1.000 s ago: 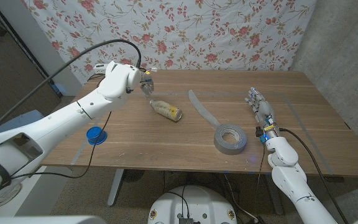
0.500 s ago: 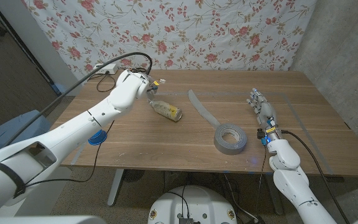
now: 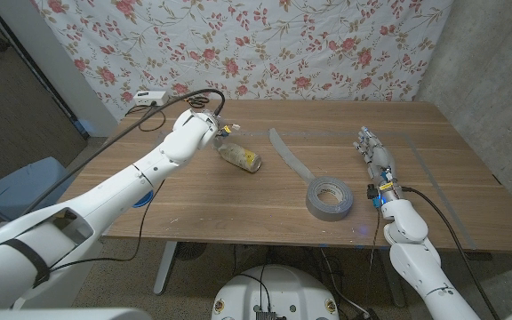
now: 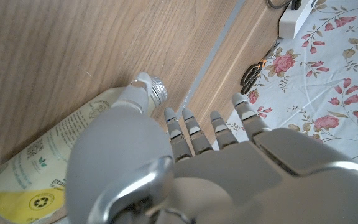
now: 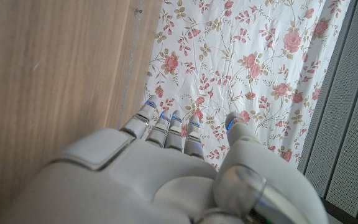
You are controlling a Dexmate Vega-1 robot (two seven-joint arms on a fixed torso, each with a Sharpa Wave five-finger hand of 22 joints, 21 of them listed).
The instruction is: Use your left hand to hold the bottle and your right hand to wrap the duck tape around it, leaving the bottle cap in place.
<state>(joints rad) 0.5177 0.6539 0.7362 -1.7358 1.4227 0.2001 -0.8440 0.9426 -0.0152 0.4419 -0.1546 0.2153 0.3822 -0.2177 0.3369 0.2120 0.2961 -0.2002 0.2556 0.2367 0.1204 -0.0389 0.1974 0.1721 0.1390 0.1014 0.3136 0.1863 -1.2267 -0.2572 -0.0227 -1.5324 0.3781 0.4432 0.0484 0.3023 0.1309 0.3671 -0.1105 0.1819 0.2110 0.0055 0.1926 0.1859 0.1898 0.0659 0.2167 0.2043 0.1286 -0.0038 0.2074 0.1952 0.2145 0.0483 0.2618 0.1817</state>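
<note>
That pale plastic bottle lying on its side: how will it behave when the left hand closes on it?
The pale plastic bottle lies on its side on bare wood, so a nudge would probably roll it. It looks thin-walled and likely light, so it may skid or dent under a squeeze. The left hand is near its neck, fingers apart.

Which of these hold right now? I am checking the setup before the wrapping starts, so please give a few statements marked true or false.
1. The pale plastic bottle with a yellow base lies on its side on the wooden table. True.
2. The left hand has lifted the bottle off the table. False: the hand is over the bottle's neck end, and the bottle lies on the table.
3. The grey roll of duct tape lies on the table with no hand on it. True.
4. The right hand holds the roll. False: it waits apart, beside the roll, holding nothing.
5. A loose grey strip of tape lies between bottle and roll. True.
</note>
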